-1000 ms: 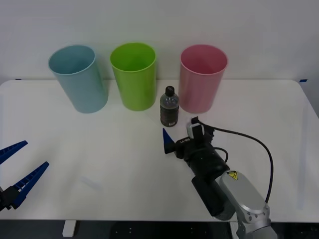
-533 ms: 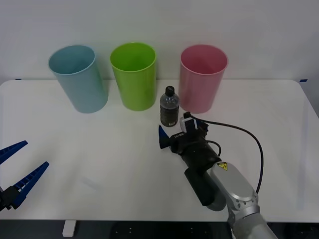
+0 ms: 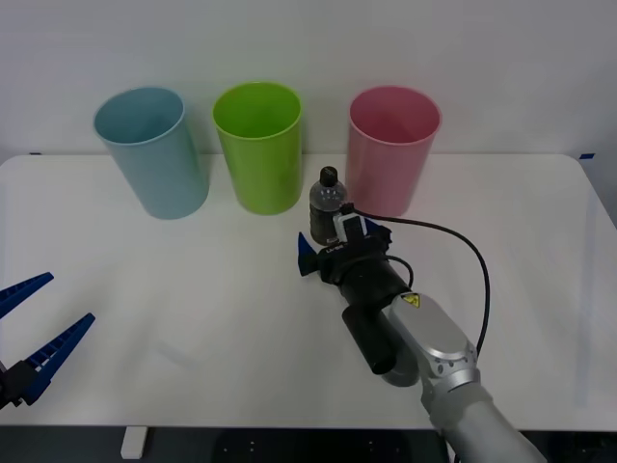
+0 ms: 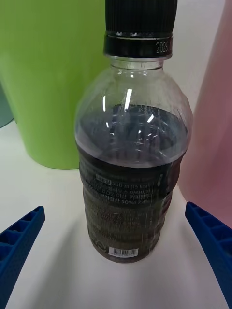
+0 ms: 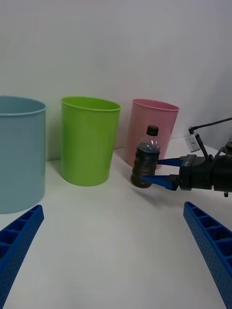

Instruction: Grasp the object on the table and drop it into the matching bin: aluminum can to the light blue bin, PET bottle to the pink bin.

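1. PET bottle: upright on the table, just in front of the gap between the lime green bin and the pink bin; black cap on, dark band around the body.
2. Right gripper: at the bottle's 6 o'clock in the front view, blue fingers apart, one on each side of the lower body; no contact visible.
3. Left gripper: parked at the table's near left corner, fingers apart.
4. Step in hand, advice: close evenly on the banded body, below the shoulder, so the bottle does not tip towards either bin; lift straight before swinging to the pink bin at the bottle's 2 o'clock.
5. Light blue bin: far left, not wanted for this item.
6. Hard to make out: the arm covers the bottle's base and one finger in the front view; how far the fingertips reach past the bottle cannot be told.
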Motion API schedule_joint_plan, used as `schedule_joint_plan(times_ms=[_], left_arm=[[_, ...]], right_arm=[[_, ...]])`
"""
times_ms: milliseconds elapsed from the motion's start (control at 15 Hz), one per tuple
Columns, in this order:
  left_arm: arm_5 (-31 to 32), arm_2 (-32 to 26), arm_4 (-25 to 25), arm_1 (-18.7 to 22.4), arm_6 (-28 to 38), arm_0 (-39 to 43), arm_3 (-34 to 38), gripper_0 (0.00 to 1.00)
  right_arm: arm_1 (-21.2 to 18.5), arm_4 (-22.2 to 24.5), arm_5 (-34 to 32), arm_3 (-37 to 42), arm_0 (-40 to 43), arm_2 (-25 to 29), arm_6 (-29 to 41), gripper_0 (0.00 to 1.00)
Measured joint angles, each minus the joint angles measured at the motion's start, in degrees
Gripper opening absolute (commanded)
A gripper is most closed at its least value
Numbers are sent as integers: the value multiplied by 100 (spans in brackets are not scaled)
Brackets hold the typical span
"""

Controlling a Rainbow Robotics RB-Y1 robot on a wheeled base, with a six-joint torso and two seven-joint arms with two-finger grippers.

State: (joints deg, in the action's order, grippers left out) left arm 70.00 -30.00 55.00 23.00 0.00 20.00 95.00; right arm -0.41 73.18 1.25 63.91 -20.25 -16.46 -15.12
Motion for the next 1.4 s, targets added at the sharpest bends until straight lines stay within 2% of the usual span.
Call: schedule_joint_plan(times_ms=[467,867,1000,1400], left_arm=[[0,0,0,0,0,0,0,100],[0,0,0,0,0,0,0,100],[0,0,0,0,0,0,0,100],[0,0,0,0,0,0,0,100]], right_arm=[[50,-106,206,-781,-699,46,-15,100],[58,-222,287,-986,-921,40,-43,100],[58,-224,289,-987,-928,39,-94,0],[28,-242,288,-987,-931,64,-122,0]])
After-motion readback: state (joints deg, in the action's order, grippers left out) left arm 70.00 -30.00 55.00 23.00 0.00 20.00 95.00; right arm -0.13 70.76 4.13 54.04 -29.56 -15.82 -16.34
